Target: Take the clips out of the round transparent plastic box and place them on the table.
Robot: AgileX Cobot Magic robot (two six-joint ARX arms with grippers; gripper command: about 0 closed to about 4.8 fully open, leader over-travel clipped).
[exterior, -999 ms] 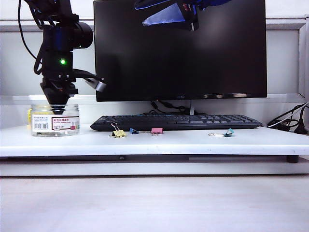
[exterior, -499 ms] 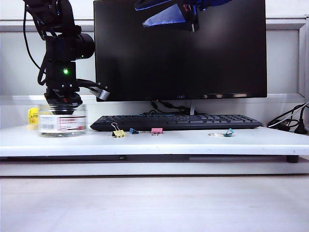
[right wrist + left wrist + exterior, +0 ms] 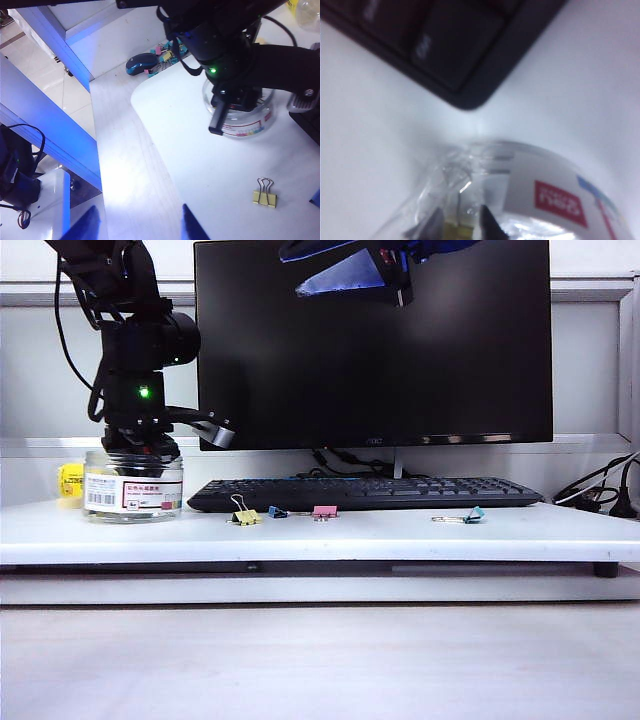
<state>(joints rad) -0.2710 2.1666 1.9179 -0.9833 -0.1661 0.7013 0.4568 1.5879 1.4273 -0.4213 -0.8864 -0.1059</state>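
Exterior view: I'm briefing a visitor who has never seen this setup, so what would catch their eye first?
The left gripper plunged into the round transparent plastic box at the table's left end, its fingers astride something yellow inside. Next, the big dark monitor behind the keyboard, and a yellow clip in front. The right gripper hangs open, high up.
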